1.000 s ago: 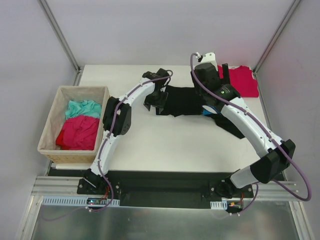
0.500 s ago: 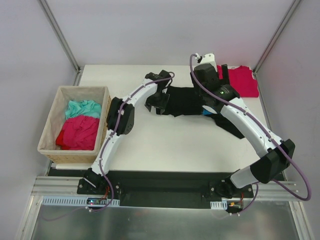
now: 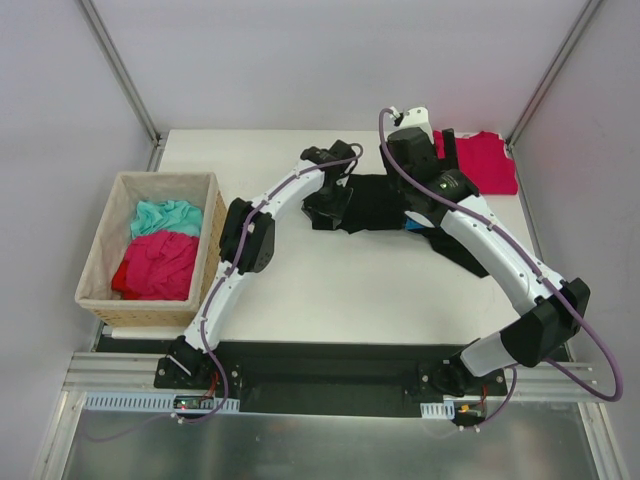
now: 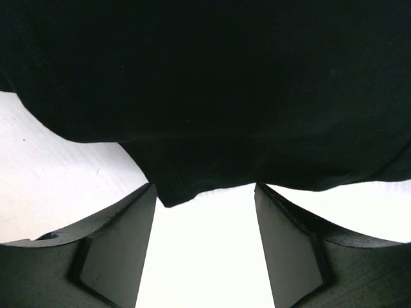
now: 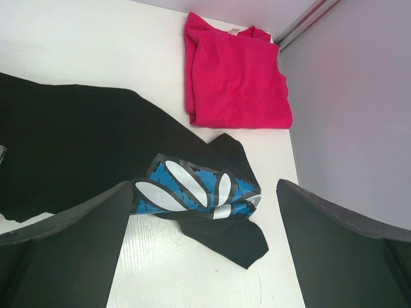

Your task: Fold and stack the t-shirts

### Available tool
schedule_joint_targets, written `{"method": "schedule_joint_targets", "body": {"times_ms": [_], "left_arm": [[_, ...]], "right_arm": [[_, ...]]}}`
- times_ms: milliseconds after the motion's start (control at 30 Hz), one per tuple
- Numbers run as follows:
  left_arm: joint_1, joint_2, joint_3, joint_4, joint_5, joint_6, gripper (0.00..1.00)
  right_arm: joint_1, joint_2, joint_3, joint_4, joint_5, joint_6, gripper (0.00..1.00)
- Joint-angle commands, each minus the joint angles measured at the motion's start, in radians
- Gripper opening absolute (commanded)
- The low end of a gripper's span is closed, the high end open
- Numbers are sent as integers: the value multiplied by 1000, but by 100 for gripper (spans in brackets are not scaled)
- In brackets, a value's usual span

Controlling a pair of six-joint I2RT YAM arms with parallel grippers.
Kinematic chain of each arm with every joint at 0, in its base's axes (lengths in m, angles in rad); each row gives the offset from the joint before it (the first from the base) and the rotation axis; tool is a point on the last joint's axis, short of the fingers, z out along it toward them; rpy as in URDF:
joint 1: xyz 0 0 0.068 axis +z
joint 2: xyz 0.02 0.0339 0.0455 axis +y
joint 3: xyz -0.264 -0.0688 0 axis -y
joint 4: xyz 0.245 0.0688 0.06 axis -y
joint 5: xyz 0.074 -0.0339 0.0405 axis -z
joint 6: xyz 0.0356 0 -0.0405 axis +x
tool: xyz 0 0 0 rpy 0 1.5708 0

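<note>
Your left hand [image 4: 204, 192] sits low at the left edge of the black t-shirt [image 4: 205, 77]. Its fingers are partly open, and a corner of hem lies between the fingertips, not pinched. Your right hand [image 5: 204, 186] hangs above the shirt's right side, spread wide and holding nothing.

- White bench [image 3: 330, 280]: carries everything you see here.
- Black t-shirt: spread across the far middle of the bench, rumpled, with one part trailing toward the near right.
- Woven tan basket [image 3: 98, 245]: at the bench's left edge, well apart from both hands. Inside you'll find a teal cloth [image 3: 165, 215] at the far end and a magenta cloth [image 3: 158, 265] nearer.
- Red t-shirt [image 5: 234, 77]: folded flat in the far right corner, with the black cloth just beside its near left corner.
- Emblem [image 5: 192, 189]: pale petals on blue, on a crumpled fold of the black shirt, directly under your right hand.
</note>
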Motion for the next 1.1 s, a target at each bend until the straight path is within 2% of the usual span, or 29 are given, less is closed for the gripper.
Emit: {"method": "schedule_joint_targets", "body": {"times_ms": [0, 400, 533, 567, 767, 800, 867, 900, 1033, 1067], "left_arm": [[0, -19, -20, -20, 6, 4, 63], [41, -11, -67, -28, -8, -30, 61], [46, 9, -55, -32, 21, -30, 47], [46, 12, -55, -32, 24, -30, 38], [46, 15, -54, -32, 34, -25, 20], [46, 14, -55, -31, 31, -25, 12], [46, 7, -63, -34, 21, -25, 3], [46, 4, -73, -33, 17, -25, 0], [46, -29, -115, -34, 4, -27, 0], [46, -42, -127, -34, -35, -30, 0]], "right_arm": [[7, -31, -8, 22, 0, 15, 99], [18, -31, -7, 25, 5, 11, 99], [19, -39, -13, 26, 12, 9, 99], [19, -41, -13, 28, 14, 9, 99], [19, -38, -13, 29, 9, 7, 99], [19, -36, -14, 29, 9, 9, 99], [21, -36, -16, 28, 9, 11, 99], [21, -36, -17, 29, 9, 12, 99], [24, -30, -19, 29, 6, 12, 99], [22, -30, -20, 29, 3, 12, 99]]}}
